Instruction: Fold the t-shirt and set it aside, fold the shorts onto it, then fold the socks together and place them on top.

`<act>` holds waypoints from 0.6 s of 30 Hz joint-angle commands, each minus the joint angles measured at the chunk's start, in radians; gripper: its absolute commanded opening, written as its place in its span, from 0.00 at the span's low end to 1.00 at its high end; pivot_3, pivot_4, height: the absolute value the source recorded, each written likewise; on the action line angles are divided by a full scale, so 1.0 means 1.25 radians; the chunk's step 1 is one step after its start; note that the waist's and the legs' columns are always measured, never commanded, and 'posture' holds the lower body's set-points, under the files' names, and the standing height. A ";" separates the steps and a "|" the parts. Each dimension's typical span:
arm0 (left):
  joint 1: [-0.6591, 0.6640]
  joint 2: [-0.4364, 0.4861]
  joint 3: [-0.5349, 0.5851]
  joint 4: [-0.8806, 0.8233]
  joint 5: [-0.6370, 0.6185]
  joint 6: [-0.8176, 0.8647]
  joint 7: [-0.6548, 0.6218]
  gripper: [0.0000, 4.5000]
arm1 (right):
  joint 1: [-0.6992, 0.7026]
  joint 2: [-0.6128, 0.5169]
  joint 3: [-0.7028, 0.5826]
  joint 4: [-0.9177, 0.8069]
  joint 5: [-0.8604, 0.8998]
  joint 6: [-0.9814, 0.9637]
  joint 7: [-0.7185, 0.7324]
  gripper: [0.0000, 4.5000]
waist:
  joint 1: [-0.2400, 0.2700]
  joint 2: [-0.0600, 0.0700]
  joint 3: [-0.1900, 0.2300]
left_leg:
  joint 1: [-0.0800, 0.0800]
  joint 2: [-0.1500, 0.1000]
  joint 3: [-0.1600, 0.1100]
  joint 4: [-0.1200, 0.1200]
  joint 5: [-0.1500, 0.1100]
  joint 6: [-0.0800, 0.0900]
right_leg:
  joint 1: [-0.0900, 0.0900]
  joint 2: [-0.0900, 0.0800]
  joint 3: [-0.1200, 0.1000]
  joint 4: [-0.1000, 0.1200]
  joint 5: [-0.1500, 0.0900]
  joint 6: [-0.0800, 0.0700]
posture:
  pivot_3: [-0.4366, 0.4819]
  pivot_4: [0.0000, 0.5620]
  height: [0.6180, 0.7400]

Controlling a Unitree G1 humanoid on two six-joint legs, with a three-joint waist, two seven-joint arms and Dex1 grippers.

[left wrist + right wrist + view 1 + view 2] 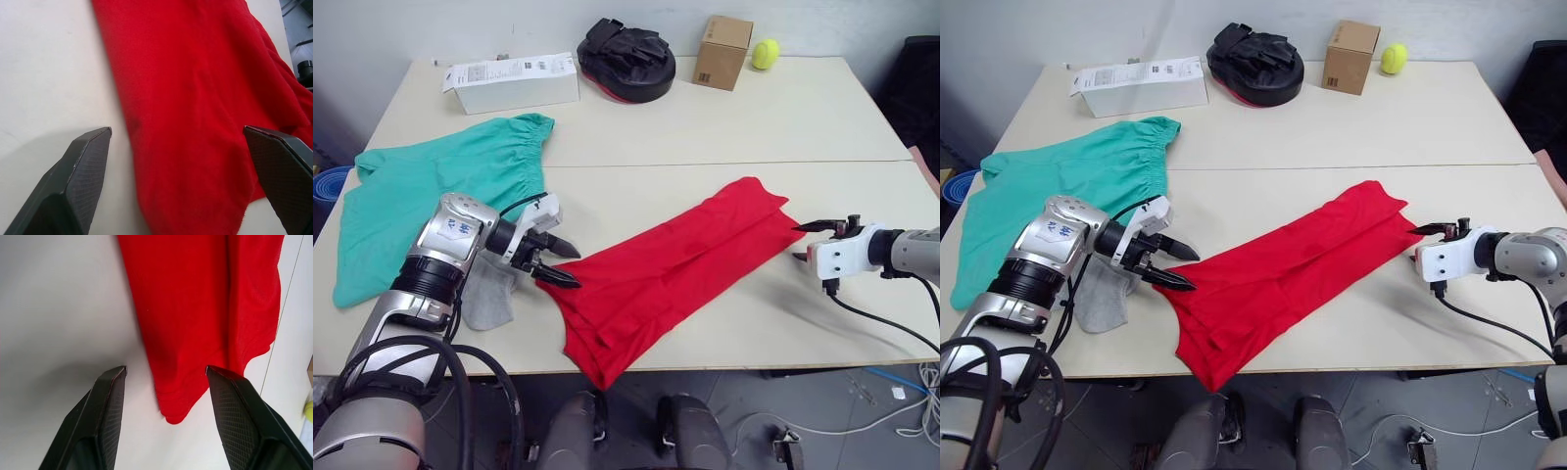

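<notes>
- Shorts (431, 206): teal-green, spread flat near the left edge of the surface (754, 117), well apart from the fold in hand and not yet needed.
- Socks (489, 299): one light grey piece shows beside the left arm, near the front-left corner; whether both lie there cannot be told.
- Left claw (560, 262): fingers spread, holding nothing, poised at the near-left end of the t-shirt (675, 274); the wrist view shows the cloth edge lying between the open fingers.
- T-shirt: a long red band lying diagonally from the front edge toward the right side, already narrowed lengthwise by appearance.
- Right claw (806, 242): fingers parted and empty, at the far-right tip of the shirt, its corner between them.
- Recommended technique: close each claw on all layers at its end, lift both together, keep the band taut, and bring one end squarely over the other to avoid a skewed fold.
</notes>
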 commanded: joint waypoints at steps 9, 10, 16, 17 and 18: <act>0.025 0.006 -0.014 -0.063 0.005 0.076 -0.021 0.33 | -0.054 0.032 0.076 0.054 -0.086 -0.030 -0.076 0.58 | -0.006 -0.004 -0.002 | 0.000 0.001 0.000 0.001 0.000 0.000 | 0.000 0.000 0.001 0.000 0.000 0.000 | 0.48 0.27 1.00; 0.026 0.006 -0.013 -0.064 0.005 0.078 -0.019 0.25 | -0.060 0.036 0.081 0.057 -0.092 -0.030 -0.080 0.58 | -0.007 -0.004 -0.002 | 0.000 0.001 0.000 0.001 0.000 0.000 | 0.000 0.000 0.001 0.000 0.000 0.000 | 0.48 0.27 1.00; 0.031 0.008 -0.010 -0.074 0.007 0.085 -0.016 0.00 | -0.097 0.069 0.109 0.083 -0.117 -0.035 -0.094 0.45 | -0.015 -0.006 -0.003 | 0.001 0.001 0.000 0.002 0.000 0.000 | 0.000 0.000 0.002 0.000 0.000 0.000 | 0.48 0.27 1.00; 0.031 0.009 -0.010 -0.075 0.007 0.087 -0.016 0.00 | -0.102 0.073 0.112 0.085 -0.120 -0.036 -0.096 0.38 | -0.017 -0.006 -0.003 | 0.001 0.001 0.000 0.002 0.000 0.000 | 0.000 0.000 0.002 0.000 0.000 0.000 | 0.48 0.27 1.00; 0.032 0.009 -0.009 -0.077 0.007 0.088 -0.015 0.00 | -0.106 0.078 0.115 0.087 -0.122 -0.038 -0.097 0.30 | -0.018 -0.006 -0.003 | 0.001 0.001 0.000 0.002 0.000 0.000 | 0.000 0.000 0.002 0.000 0.000 0.000 | 0.48 0.27 1.00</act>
